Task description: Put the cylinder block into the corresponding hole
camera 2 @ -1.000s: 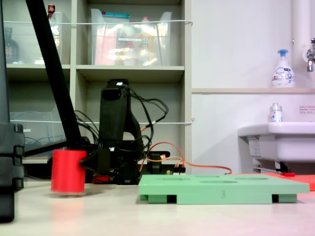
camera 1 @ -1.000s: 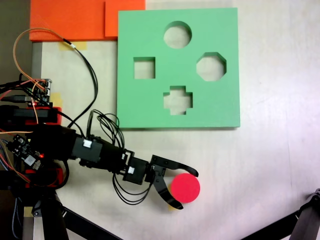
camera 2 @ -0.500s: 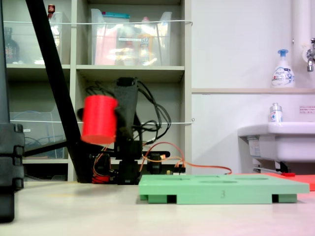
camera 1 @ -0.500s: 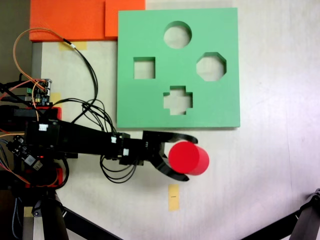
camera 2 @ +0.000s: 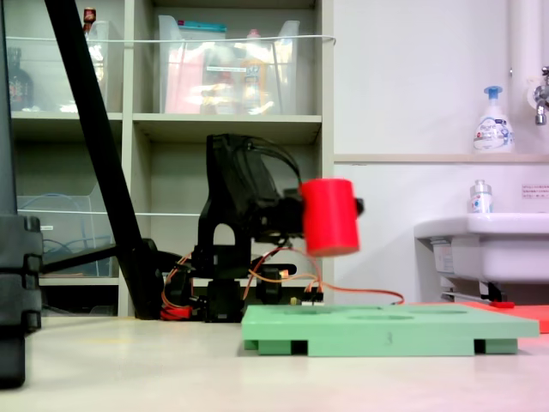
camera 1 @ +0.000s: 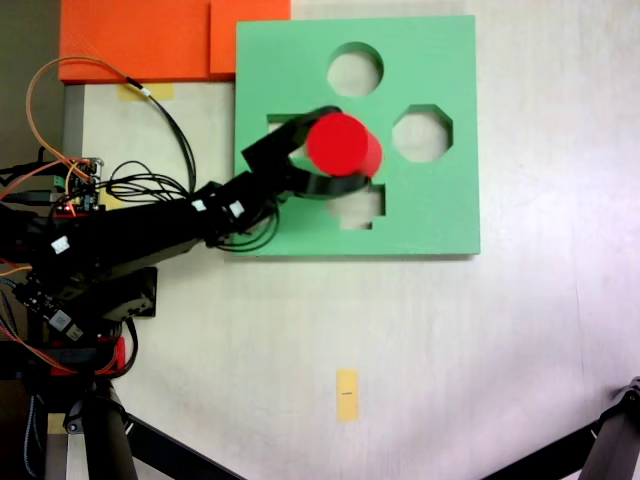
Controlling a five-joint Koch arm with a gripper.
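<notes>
Cylinder block (camera 1: 338,143) now above board (camera 1: 440,220), between jaws

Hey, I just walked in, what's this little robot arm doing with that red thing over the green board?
The arm's gripper is shut on the cylinder block and holds it in the air above the green foam board, as the side-on fixed view shows. From above, the block sits over the middle of the board, between the square and octagonal cutouts and above the cross. The corresponding hole, the round one near the board's far edge, is empty, so the block is not yet placed.
</notes>
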